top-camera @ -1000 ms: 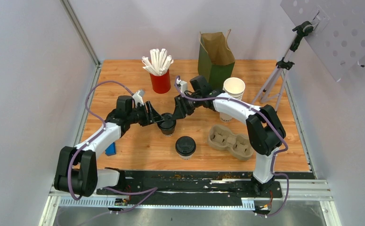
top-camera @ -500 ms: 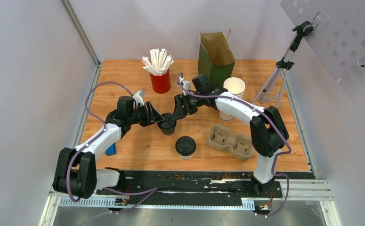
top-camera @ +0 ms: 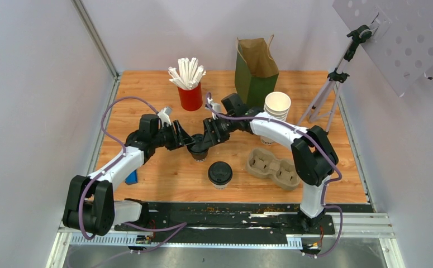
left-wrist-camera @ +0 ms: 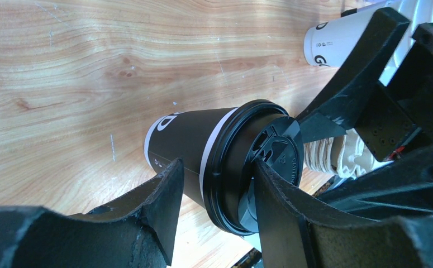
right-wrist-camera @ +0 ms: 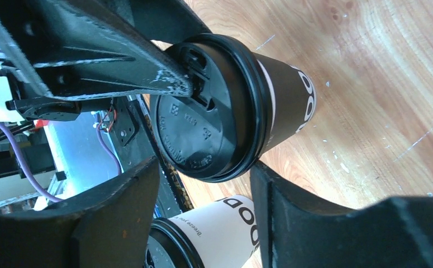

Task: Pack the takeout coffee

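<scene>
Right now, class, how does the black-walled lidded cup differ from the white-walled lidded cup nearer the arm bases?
The black cup has dark walls; the white cup has pale ones. The black cup is gripped by the left end effector, with the right end effector open around its lid; the white cup stands free, untouched. Both are upright with black sip lids.

desk (top-camera: 163, 173): pale wood, clear grain, satin sheen, fine scratches.
black cup (left-wrist-camera: 186, 142): matt paper wall; its lid (right-wrist-camera: 203, 134) is smooth semi-gloss black plastic with embossed lettering.
takeout coffee (right-wrist-camera: 203, 240), lower edge of frame: smooth white paper.
left pincer (left-wrist-camera: 217, 178): matt black, chipped rough edges.
carrier (top-camera: 272, 167), right of centre: rough grey-brown pulp.
</scene>
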Robot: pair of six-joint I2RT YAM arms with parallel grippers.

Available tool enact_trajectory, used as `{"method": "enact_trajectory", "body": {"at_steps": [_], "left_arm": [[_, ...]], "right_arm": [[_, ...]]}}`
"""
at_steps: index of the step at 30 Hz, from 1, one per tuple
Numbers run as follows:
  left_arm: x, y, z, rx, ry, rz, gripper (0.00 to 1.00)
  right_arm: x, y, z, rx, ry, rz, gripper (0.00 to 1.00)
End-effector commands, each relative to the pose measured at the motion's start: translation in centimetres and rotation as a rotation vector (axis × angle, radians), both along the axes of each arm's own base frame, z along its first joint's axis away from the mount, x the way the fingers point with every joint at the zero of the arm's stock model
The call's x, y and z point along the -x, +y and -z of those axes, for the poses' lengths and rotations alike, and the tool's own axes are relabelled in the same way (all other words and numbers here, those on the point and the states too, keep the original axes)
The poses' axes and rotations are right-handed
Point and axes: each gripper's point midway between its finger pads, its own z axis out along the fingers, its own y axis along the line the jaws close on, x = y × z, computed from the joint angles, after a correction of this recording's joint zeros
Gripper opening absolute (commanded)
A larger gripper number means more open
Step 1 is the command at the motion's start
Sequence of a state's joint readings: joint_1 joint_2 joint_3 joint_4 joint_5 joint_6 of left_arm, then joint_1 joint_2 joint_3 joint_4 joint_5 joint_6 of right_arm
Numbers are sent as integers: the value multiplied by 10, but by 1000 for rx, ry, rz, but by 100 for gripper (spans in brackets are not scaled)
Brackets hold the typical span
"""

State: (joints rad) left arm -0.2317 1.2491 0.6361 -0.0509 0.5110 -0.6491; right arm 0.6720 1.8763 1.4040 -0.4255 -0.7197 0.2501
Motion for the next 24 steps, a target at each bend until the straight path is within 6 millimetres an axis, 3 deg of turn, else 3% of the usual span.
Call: {"method": "enact_trajectory", "body": {"at_steps": [1, 7, 15, 18, 24], "left_arm": [[24, 11, 37, -97, 115, -3, 55], [26, 14, 45, -121, 132, 3, 55], [20, 9, 49, -102, 100, 23, 54], [19, 6, 49, -95, 80, 58, 54], [12, 2, 44, -130, 26, 153, 53]], "right_arm": [[1, 4, 15, -6, 32, -6, 56], [9, -4, 39, 13, 54, 14, 38], [12, -24, 67, 46, 63, 77, 34], [8, -21, 50, 18, 22, 54, 37], [-15, -21, -12, 15, -127, 43, 55]]}}
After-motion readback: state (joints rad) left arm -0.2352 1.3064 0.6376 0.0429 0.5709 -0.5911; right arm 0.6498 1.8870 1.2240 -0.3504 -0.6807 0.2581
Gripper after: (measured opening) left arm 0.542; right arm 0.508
